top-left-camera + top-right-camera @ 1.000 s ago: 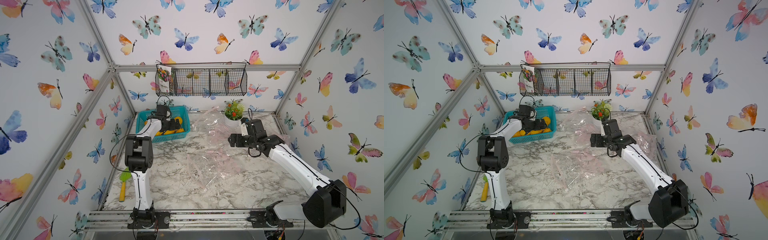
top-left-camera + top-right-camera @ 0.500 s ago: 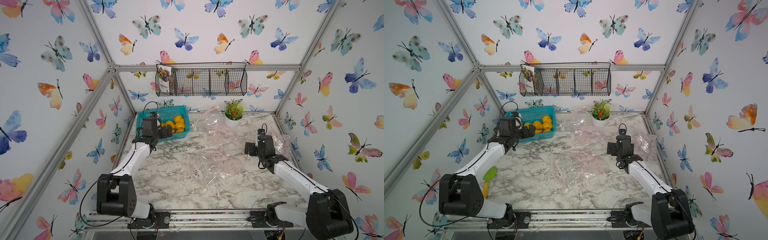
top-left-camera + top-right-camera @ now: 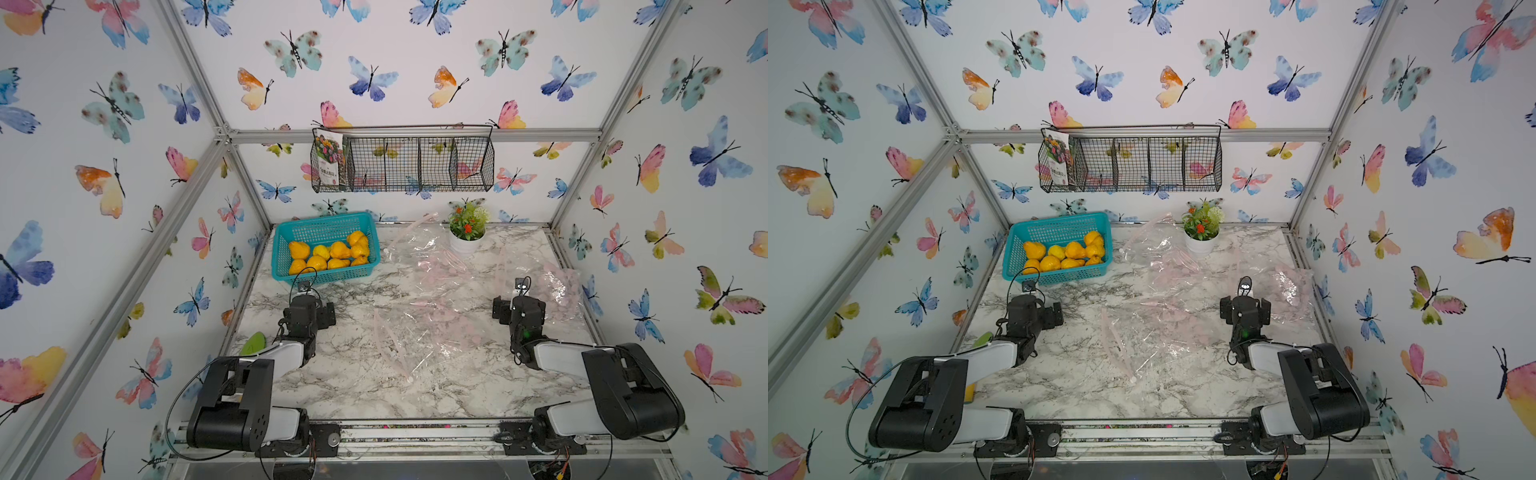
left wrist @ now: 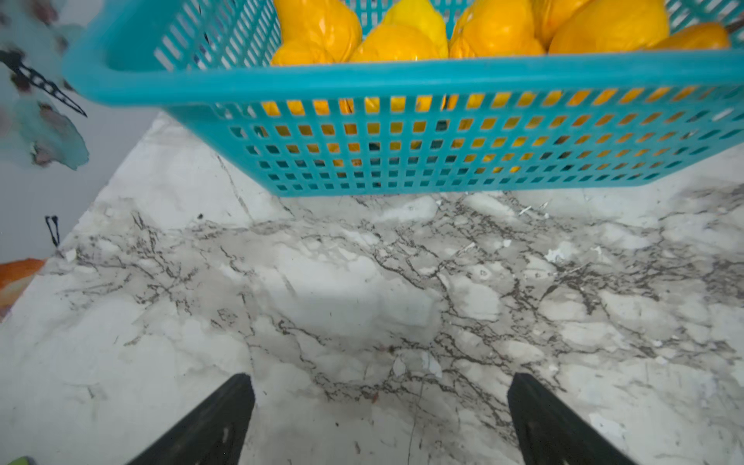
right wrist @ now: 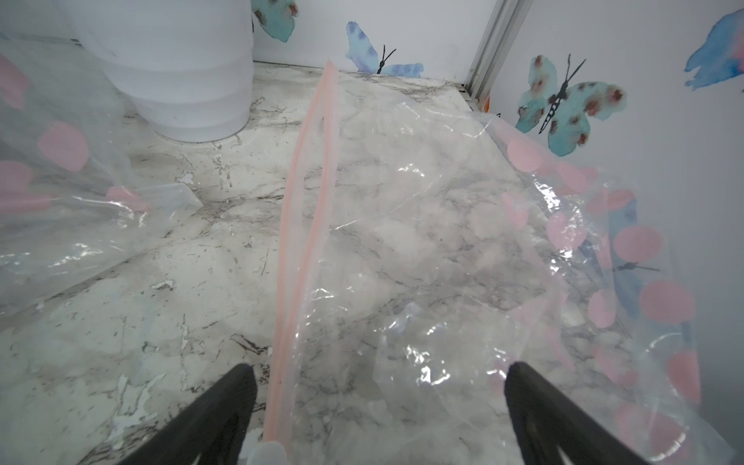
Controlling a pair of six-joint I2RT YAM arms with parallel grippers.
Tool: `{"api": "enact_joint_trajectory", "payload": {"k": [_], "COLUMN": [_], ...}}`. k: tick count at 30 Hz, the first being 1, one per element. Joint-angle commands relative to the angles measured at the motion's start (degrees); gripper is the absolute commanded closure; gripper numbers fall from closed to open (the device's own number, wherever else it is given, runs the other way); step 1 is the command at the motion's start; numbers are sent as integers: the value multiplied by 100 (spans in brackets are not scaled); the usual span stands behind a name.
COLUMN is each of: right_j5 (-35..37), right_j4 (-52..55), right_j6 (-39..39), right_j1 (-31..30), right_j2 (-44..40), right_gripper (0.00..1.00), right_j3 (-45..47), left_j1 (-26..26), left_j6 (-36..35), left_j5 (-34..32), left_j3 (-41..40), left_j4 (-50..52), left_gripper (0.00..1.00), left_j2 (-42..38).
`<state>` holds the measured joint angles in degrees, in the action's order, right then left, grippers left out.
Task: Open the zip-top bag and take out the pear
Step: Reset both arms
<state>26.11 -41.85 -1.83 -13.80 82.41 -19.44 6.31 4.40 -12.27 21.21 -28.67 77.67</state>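
Your right hand [image 5: 378, 374] is spread wide and holds nothing. The zip-top bag [image 5: 402, 209] lies on the counter [image 5: 120, 342] directly ahead of it, and its pink zip strip [image 5: 306, 193] runs out from between the fingers toward the back wall. You cannot tell whether the fingertips touch the plastic. Your left hand [image 4: 378, 386] is spread wide too, over bare marble. It faces the teal basket [image 4: 402, 76], where the pears [image 4: 318, 28] sit piled, well apart from the bag.

The right wrist view gives you the white slider [image 5: 267, 453] at the near end of the strip. In both top views the bag is only a glossy crumple by the right wall. Those views add more clear bags [image 3: 1142, 332] strewn mid-counter between your arms and a potted plant [image 3: 467, 232] at the back.

The bag is clear, wrinkled and shiny, with pink dots along its far side and the marble showing through.
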Motion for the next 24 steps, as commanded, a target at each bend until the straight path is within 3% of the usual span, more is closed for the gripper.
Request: {"api": "enact_joint_trajectory", "payload": {"k": [1, 4, 6, 9, 10, 12, 14, 16, 18, 21, 24], "right_j5": [-15, -473, -663, -1002, -1102, -1198, -1483, -1838, -2010, -2010, -1989], "right_j4": [-1619, -2334, -2903, -2111, -2251, -2414, -2249, -2269, -3370, -2357, -3137], "right_j6": [309, 326, 418, 369, 458, 473, 417, 256, 256, 199, 260], "right_j1": [44, 159, 217, 287, 298, 326, 455, 669, 774, 789, 787], "right_j2": [134, 480, 674, 494, 531, 591, 574, 637, 1038, 751, 916], "right_gripper": [1, 1, 1, 1, 2, 3, 3, 2, 2, 1, 2], "right_j3": [194, 383, 495, 288, 320, 357, 316, 370, 610, 384, 593], "left_j1": [-187, -374, -490, -699, -703, -697, -544, -526, -531, -526, -530], "left_j6": [-261, -325, -314, -187, -237, -376, -477, -491, -493, -477, -484], "left_j5": [192, 539, 755, 1175, 1230, 1423, 1166, 1153, 1157, 1132, 1139], "left_j3": [-311, -424, -891, -1385, -1359, -1080, -881, -980, -1005, -968, -941], "left_j4": [-1693, -1957, -2928, -4508, -4617, -3767, -3145, -3533, -3624, -3496, -3371], "left_gripper": [1, 1, 1, 1, 1, 1, 1, 1, 1, 1, 1], "left_j2": [-199, -198, -87, 462, 581, 436, 282, 385, 409, 371, 336]}}
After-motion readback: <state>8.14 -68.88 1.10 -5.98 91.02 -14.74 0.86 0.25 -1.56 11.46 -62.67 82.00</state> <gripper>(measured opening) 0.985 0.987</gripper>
